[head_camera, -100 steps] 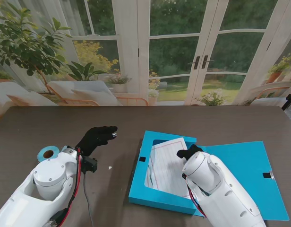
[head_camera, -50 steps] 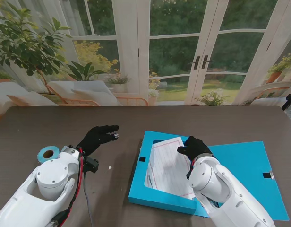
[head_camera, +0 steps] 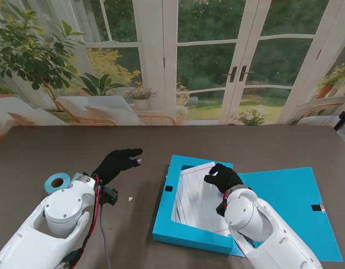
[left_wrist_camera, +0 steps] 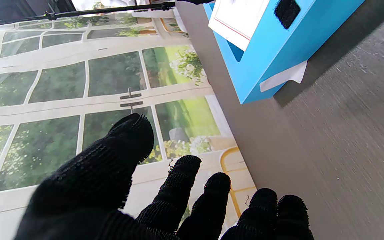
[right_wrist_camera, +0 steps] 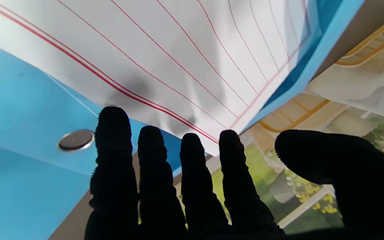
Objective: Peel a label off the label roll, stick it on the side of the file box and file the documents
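Observation:
The blue file box lies open in the middle of the table, its lid folded out to the right. A lined white document rests inside it, tilted against the far wall. My right hand hovers over the document's far right part with fingers spread and nothing held; in the right wrist view the fingertips sit just off the paper's edge. My left hand is open above bare table, left of the box. A white label is on the box's side, one end lifting. The label roll lies at the far left.
A small white scrap lies on the table between my left arm and the box. A black fastening patch is on the box's left wall, another on the lid. A metal stud shows on the blue inner surface.
My right hand has moved leftward and farther over the document, its fingers now showing past the wrist. The left hand has barely shifted.

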`<act>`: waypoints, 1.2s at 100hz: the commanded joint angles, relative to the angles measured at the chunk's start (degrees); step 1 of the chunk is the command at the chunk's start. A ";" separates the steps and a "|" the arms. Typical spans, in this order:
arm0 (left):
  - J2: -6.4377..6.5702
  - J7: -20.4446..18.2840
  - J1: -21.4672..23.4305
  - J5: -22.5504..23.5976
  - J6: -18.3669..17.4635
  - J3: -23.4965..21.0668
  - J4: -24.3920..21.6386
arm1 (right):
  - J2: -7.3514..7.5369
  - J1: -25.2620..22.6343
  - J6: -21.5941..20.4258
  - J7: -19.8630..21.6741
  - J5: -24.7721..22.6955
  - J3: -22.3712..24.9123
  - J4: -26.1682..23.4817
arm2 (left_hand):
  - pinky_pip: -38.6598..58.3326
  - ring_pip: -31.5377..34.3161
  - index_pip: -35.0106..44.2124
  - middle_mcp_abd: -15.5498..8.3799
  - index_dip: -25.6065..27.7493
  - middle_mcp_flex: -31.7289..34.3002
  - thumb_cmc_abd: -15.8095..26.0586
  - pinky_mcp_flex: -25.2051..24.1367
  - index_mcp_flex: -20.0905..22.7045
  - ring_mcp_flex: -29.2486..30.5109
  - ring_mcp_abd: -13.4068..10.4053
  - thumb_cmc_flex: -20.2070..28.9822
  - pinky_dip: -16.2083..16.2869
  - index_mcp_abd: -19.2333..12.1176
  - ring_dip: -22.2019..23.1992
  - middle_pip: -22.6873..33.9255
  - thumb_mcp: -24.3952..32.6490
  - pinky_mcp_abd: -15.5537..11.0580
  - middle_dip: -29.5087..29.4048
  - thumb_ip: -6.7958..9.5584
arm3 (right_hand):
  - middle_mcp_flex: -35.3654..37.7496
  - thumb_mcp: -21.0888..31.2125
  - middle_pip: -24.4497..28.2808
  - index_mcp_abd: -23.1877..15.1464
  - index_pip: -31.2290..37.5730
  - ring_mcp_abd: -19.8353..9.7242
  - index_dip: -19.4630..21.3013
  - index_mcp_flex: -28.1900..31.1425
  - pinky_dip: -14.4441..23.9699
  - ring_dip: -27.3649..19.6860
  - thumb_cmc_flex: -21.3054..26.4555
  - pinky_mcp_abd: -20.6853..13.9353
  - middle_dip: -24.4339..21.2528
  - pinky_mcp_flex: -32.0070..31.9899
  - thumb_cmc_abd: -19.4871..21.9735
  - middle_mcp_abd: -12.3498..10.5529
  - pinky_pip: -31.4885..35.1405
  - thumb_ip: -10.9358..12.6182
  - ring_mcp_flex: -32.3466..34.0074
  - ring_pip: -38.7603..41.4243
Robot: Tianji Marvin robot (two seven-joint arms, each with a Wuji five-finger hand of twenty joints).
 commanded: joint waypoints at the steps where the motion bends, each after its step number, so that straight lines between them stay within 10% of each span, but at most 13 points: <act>1: -0.05 -1.13 0.41 0.10 0.21 -0.03 -0.18 | -0.23 0.24 0.26 1.28 0.35 -0.55 1.22 | -1.23 -0.60 0.22 -1.29 0.31 1.77 0.72 -0.81 0.86 0.56 -0.91 -0.74 0.31 -1.49 0.27 0.16 -1.24 -2.75 -0.16 0.93 | 1.00 -1.04 -0.30 -1.38 -0.33 0.21 -0.44 0.56 -0.87 -0.31 -1.95 1.11 0.39 -22.98 1.31 -1.21 2.16 -0.90 1.75 -0.38; 120: -0.03 -1.11 2.07 -0.16 2.04 -1.04 -1.68 | 0.77 -3.18 9.12 5.67 2.00 0.10 -1.01 | -1.17 -0.55 0.14 -0.98 0.24 1.78 1.80 -0.89 0.98 0.66 -0.99 -0.58 0.30 -1.11 0.27 0.16 -1.93 -2.96 -0.15 1.07 | -1.78 -1.69 -0.62 -0.49 -0.75 -0.22 -0.50 -2.26 -1.02 0.24 -2.66 0.28 0.77 -25.02 3.29 -0.46 0.24 -1.42 0.05 -0.50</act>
